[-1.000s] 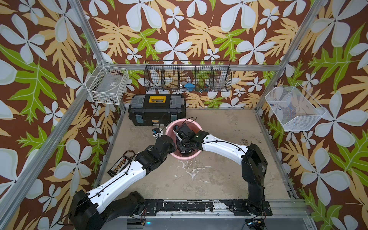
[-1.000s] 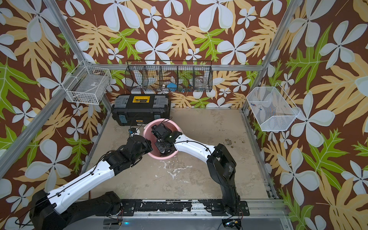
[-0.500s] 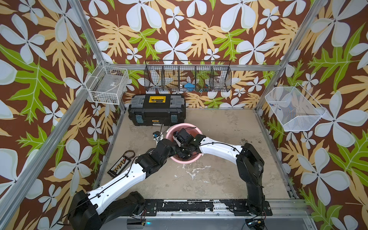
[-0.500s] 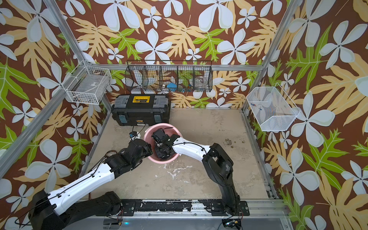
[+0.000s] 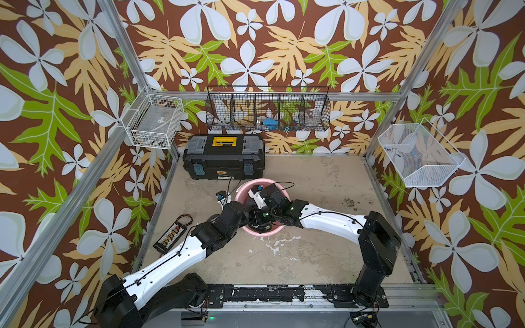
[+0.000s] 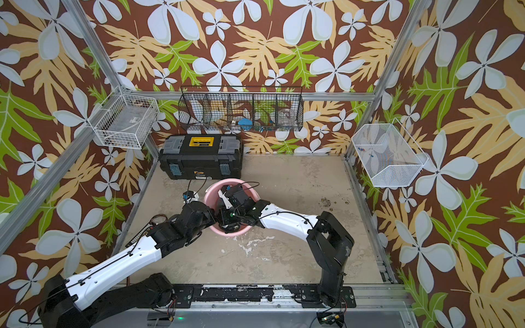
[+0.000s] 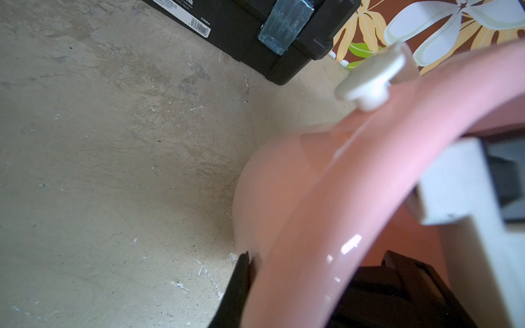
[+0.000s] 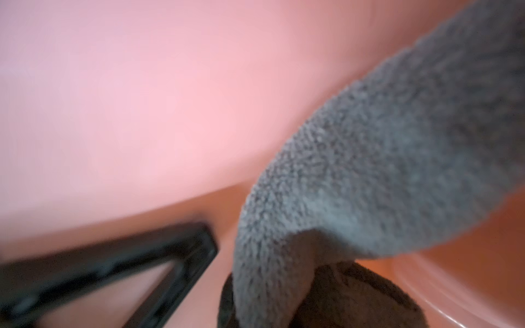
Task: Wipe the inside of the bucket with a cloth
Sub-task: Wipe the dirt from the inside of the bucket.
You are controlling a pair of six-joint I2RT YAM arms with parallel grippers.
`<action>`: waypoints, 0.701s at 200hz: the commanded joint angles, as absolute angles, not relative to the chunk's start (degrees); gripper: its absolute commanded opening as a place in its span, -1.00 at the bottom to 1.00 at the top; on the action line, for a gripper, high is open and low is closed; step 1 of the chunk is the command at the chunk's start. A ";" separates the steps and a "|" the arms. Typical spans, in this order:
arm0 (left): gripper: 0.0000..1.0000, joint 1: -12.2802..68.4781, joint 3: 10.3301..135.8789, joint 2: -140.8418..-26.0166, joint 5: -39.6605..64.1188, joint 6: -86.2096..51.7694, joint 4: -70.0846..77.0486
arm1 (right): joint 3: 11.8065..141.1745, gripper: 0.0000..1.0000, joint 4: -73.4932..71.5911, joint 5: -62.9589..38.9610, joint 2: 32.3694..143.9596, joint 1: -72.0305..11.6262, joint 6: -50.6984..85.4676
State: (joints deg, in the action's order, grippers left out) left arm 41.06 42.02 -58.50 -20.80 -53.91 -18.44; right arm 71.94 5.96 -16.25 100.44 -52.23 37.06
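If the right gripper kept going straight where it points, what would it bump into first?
Probably the pink inside wall of the bucket, near its bottom. The right gripper is down in the bucket, pinching the cloth, so the cloth would be squashed against it. Depth is unclear.

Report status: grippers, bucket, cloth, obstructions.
Left gripper shut on bucket rim. Right gripper inside bucket, shut on cloth. Toolbox behind, apart from bucket.

Overhead stereo pair; wrist cams nr bucket (image 7: pixel 270 184)
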 commanded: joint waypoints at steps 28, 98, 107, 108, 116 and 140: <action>-1.00 41.22 42.45 -58.33 -20.48 -55.06 -14.68 | 69.27 -1.00 2.12 2.49 98.43 -52.47 30.92; -1.00 41.22 43.46 -57.75 -18.28 -52.74 -14.85 | 84.66 -1.00 15.17 20.40 115.10 -55.54 25.64; -1.00 41.22 43.42 -57.38 -18.25 -52.65 -15.07 | 86.04 -1.00 16.51 20.92 116.64 -55.50 24.82; -1.00 41.22 43.42 -57.34 -18.27 -52.65 -15.05 | 86.22 -1.00 16.74 21.05 116.77 -55.52 24.76; -1.00 41.22 43.25 -56.97 -18.36 -52.63 -15.20 | 87.75 -1.00 18.52 21.73 117.92 -55.68 24.45; -1.00 41.22 42.98 -56.28 -19.52 -52.59 -15.27 | 89.42 -1.00 20.83 18.43 118.80 -56.24 22.71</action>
State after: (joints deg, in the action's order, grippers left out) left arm 40.88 42.68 -57.32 -23.31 -54.11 -19.49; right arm 88.38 15.70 17.04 117.89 -56.16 26.52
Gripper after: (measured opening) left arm 0.157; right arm 0.080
